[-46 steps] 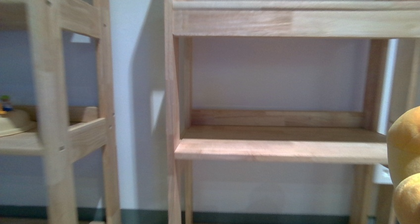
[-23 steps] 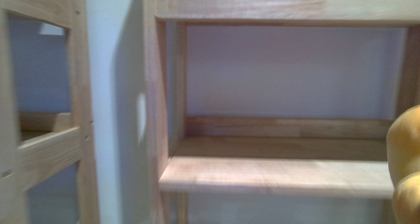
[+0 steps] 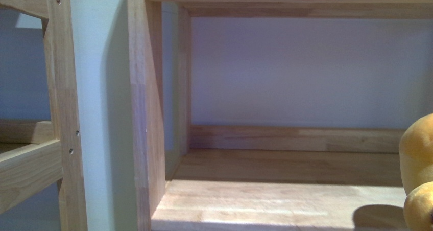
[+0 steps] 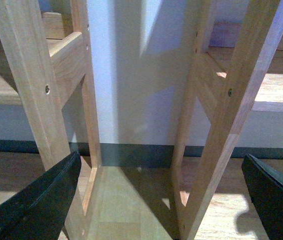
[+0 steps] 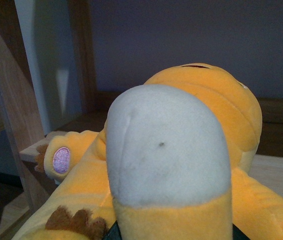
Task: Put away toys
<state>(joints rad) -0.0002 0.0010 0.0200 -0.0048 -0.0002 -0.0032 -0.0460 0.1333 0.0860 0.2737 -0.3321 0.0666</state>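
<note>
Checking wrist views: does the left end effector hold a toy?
No; the left end effector is open, only shelf legs showing beyond.

The plush toy (image 3: 417, 157) is at the right, over the near edge of the shelf board (image 3: 265, 205) (a back rail (image 3: 296, 138) runs along its far side). A second shelf unit (image 3: 61, 113) stands left, with the wall (image 3: 97, 88) behind both.

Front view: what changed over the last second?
The robot closed in on the shelf. Its board now fills the lower frame, and the left rack has slid toward the left edge. The plush stayed at the right edge, so it seems to travel with the robot. No grasp or release is visible.
</note>
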